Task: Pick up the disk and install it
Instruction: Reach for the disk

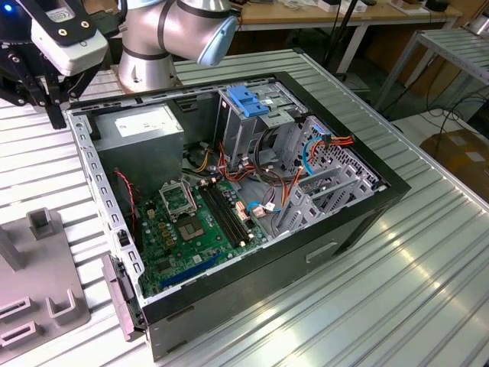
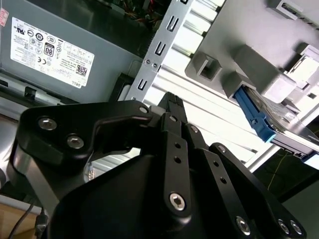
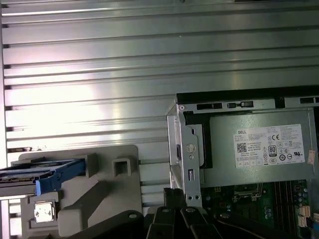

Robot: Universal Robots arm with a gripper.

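Exterior view: 1 open computer case [image 1: 252,283] sits on the ribbed metal table [image 1: 397,290] with its motherboard [image 1: 191,222] exposed. A grey holder [image 1: 46,298] is on the table at the exterior view's left.
Gripper: the gripper [image 1: 56,115] hangs off the case's far corner at the exterior view's left. In both wrist views its tip [image 2: 172,102] [image 3: 173,193] is above the case's metal edge, beside the power supply.
Fingers: the fingers [image 2: 172,107] are pressed together into 1 narrow tip. Nothing is between them and they touch nothing.
Disk: the disk [image 3: 40,172] [image 2: 259,119] is in the grey holder [image 3: 99,189] [image 2: 249,30], outside the case. It is seen edge-on, with its blue frame towards the camera, and is well apart from the gripper.
Power supply: the grey box with a white sticker [image 1: 141,126] [image 3: 259,149] [image 2: 50,55] fills the case corner nearest the gripper.
Drive cage: the tall metal cage with a blue top [image 1: 248,103] stands inside the case, on the far side of the power supply from the gripper.
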